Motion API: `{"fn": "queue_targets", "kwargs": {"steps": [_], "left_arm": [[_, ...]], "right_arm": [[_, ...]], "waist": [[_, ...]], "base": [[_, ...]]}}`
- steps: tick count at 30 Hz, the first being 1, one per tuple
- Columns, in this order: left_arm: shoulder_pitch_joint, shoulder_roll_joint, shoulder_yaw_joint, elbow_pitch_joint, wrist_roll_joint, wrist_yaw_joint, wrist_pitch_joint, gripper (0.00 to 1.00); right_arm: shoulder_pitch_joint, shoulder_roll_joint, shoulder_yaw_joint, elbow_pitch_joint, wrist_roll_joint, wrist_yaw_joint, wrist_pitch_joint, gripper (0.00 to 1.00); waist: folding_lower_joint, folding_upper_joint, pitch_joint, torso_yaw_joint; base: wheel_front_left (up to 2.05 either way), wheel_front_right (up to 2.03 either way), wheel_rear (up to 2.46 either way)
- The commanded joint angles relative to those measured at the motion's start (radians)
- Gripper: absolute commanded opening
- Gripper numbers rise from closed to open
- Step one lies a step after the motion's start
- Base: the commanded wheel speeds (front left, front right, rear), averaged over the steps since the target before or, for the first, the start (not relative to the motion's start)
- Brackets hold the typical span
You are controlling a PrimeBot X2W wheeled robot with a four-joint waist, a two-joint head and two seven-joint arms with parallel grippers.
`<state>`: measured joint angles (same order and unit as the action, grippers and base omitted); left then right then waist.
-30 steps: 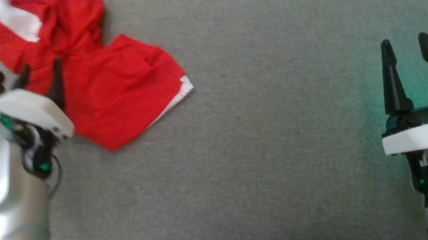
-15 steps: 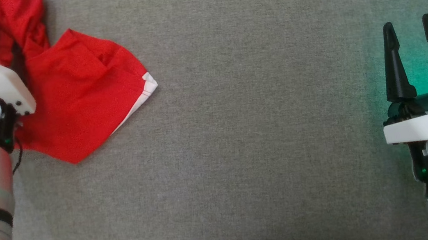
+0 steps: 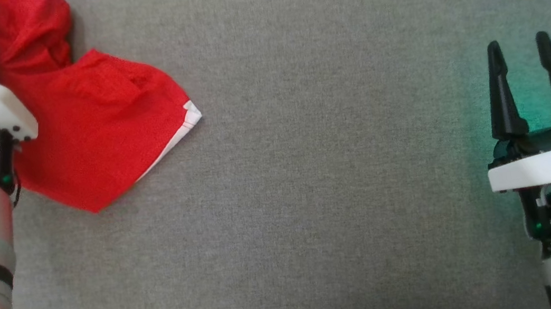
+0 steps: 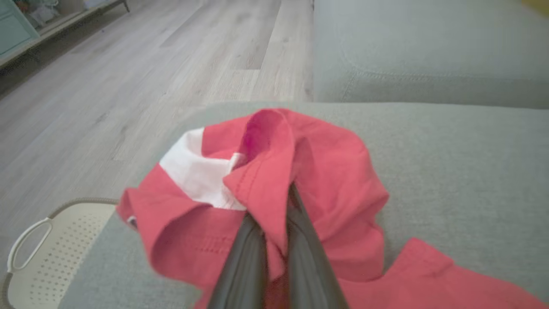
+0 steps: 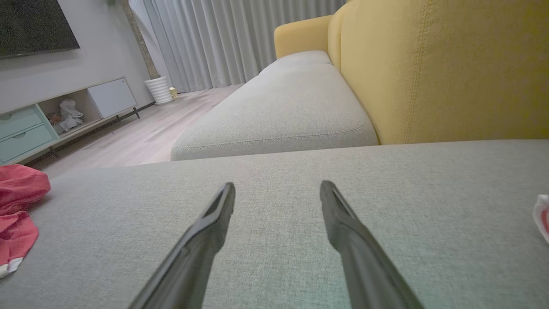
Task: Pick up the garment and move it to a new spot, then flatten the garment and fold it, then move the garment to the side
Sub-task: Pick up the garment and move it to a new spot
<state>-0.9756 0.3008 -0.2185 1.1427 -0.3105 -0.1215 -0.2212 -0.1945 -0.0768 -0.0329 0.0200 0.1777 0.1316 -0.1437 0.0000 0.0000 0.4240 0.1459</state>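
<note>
Grey sofa cushion (image 3: 341,167), pale wood floor (image 4: 150,64) beyond. Left gripper (image 4: 274,210) clamps red garment (image 3: 91,131); right gripper (image 5: 278,186) spread wide, empty.

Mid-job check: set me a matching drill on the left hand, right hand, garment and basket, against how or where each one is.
1. left hand
2. right hand
3. garment
4. basket

A. open, above bare grey cushion
B. low beside the cushion's edge
C. shut on a red fold
D. crumpled, red and white, lying on the cushion

Pairs: 1-C, 2-A, 3-D, 4-B
</note>
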Motion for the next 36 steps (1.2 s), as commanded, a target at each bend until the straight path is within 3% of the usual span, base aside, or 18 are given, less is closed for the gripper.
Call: {"fn": "queue_targets", "kwargs": {"steps": [1,10,17,24,29,36], "left_arm": [[-0.021,0.055,0.006,-0.049,0.009,-0.001,-0.019,0.00],[0.031,0.007,-0.068,-0.244,0.001,-0.008,-0.033,0.00],[0.063,-0.030,-0.138,-0.515,-0.022,-0.009,0.056,0.00],[0.093,-0.014,-0.172,-0.817,-0.016,0.015,0.206,0.00],[0.130,0.020,-0.124,-1.014,-0.051,0.067,0.299,0.00],[0.219,0.054,-0.134,-1.159,-0.063,0.107,0.430,0.00]], "right_arm": [[-0.008,0.007,0.029,-0.016,0.010,-0.001,-0.015,1.00],[-0.006,0.021,0.042,0.050,0.036,-0.001,-0.052,1.00],[-0.011,0.026,0.052,0.100,0.062,-0.001,-0.081,1.00],[-0.009,0.026,0.059,0.151,0.120,-0.001,-0.109,1.00],[-0.008,0.026,0.064,0.165,0.138,-0.001,-0.116,1.00],[-0.020,0.026,0.065,0.149,0.154,-0.001,-0.118,1.00]], "waist": [[0.0000,0.0000,-0.042,0.001],[0.0000,0.0000,-0.146,-0.024],[0.0000,0.0000,-0.200,-0.089],[0.0000,0.0000,-0.256,-0.164],[0.0000,0.0000,-0.267,-0.203],[0.0000,0.0000,-0.225,-0.255]], "base": [[0.00,0.00,0.00],[0.00,0.00,0.00],[0.00,0.00,0.00],[0.00,0.00,0.00],[0.00,0.00,0.00],[0.00,0.00,0.00]]}}
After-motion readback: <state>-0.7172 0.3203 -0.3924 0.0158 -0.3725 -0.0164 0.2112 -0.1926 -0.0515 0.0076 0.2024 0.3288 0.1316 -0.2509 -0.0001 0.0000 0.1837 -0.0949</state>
